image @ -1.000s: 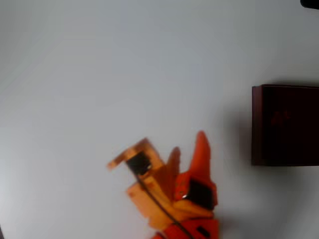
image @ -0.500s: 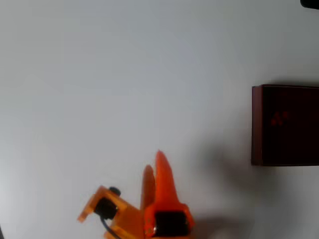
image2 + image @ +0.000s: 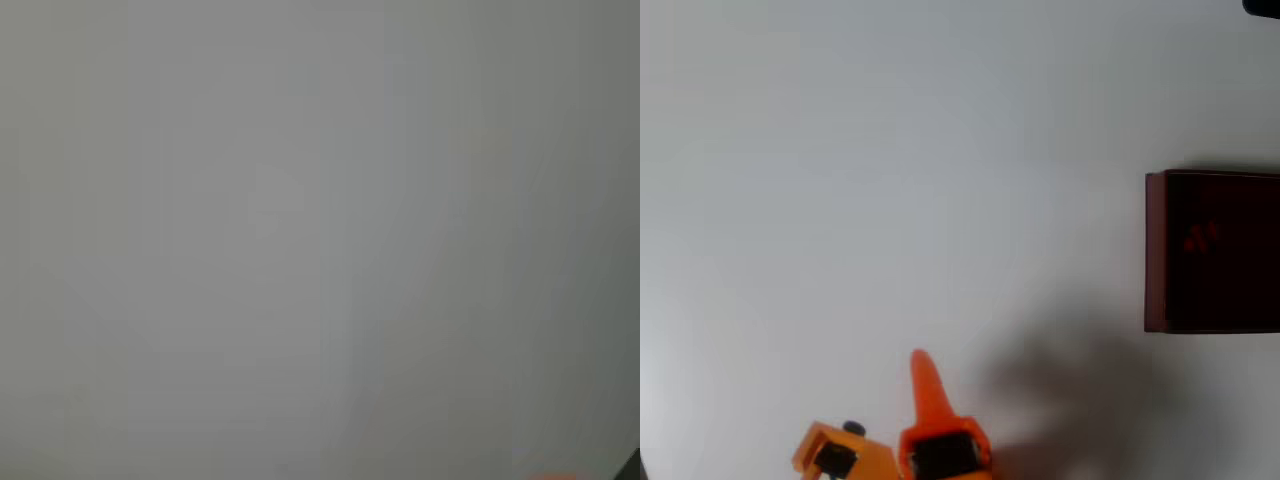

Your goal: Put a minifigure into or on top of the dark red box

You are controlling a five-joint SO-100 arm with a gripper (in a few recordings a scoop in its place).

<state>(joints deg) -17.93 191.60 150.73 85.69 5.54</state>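
Pincer [image 3: 923,372] retreated to bottom edge; white table [image 3: 890,180] bare, softly shadowed.

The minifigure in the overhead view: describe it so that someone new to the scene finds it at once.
On the pale table, look to the right edge for the dark red box. In its very dark interior lies the minifigure, a small, blurry cluster of bright red. It is the only bright thing inside the box, far from the orange gripper at the bottom.

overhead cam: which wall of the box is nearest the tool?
The left wall of the box, the lighter reddish-brown strip in the overhead view. The tool sits at the bottom edge, well to its left; the other walls lie farther right.
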